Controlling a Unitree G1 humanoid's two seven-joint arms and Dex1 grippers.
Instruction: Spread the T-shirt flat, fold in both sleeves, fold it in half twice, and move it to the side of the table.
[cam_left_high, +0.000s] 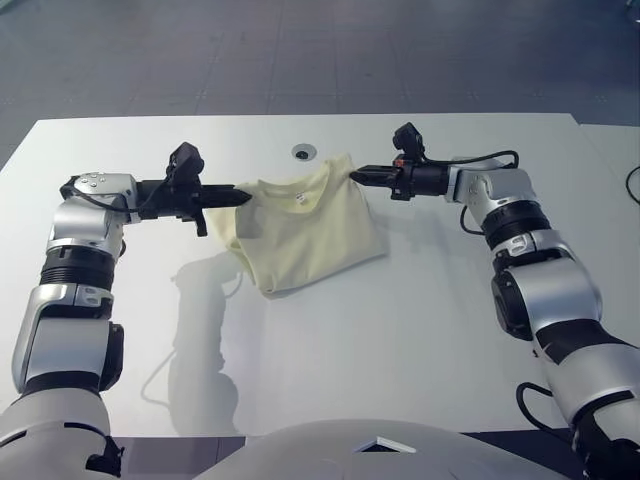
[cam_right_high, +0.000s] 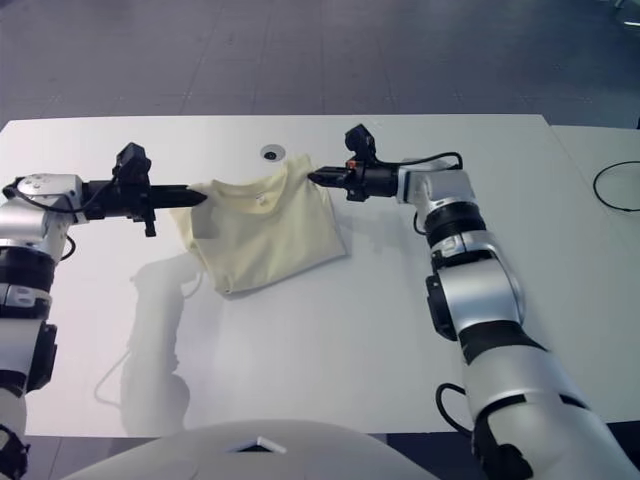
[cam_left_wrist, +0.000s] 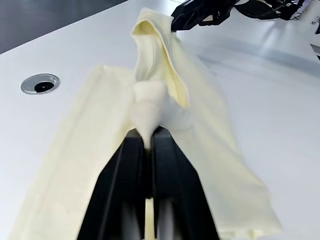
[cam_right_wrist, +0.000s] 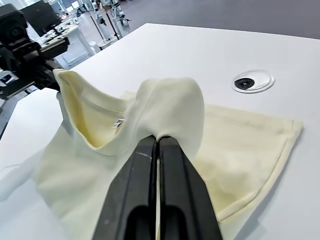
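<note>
A pale yellow T-shirt (cam_left_high: 300, 230) hangs between my two grippers above the white table (cam_left_high: 400, 330), its lower part resting on the tabletop. My left gripper (cam_left_high: 243, 198) is shut on the shirt's left shoulder corner, with cloth (cam_left_wrist: 150, 107) bunched at the black fingertips. My right gripper (cam_left_high: 355, 176) is shut on the right shoulder corner, a fold of fabric (cam_right_wrist: 170, 107) draped over its closed fingers. The collar with its small label (cam_left_high: 298, 196) faces up between the two grips. The left gripper (cam_right_wrist: 30, 60) also appears far off in the right wrist view.
A round cable grommet (cam_left_high: 304, 152) sits in the table just behind the shirt. Dark cables (cam_right_high: 615, 185) lie at the table's far right edge. Bare tabletop spreads in front of the shirt and to both sides.
</note>
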